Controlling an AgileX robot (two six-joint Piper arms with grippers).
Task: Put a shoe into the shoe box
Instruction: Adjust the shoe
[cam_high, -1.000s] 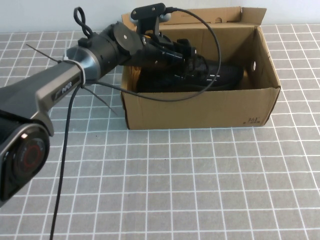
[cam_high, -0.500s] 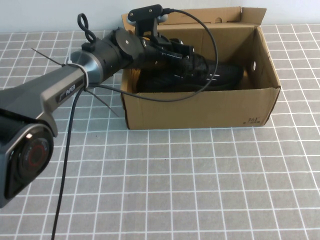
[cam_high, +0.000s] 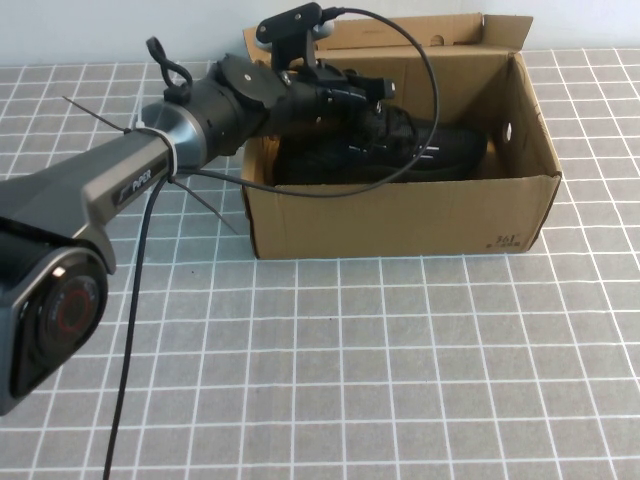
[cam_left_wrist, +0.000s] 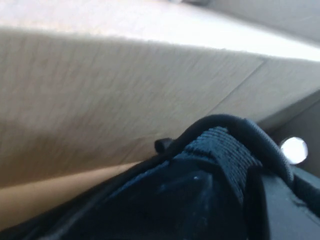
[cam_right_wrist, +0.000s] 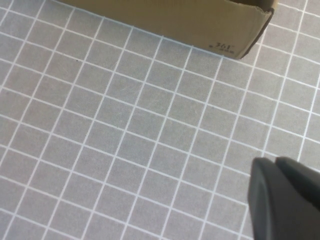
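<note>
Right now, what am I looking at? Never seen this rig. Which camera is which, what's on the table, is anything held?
It is a two-armed table robot. The high view looks down from the robot's side: its left arm reaches into the shoe box on the gridded table, with the left gripper on the black shoe lying inside. It grips the shoe. The left wrist view sits in the box, showing cardboard wall and shoe close up. The right wrist view looks down at the table and a box corner; the right gripper hangs there holding nothing.
</note>
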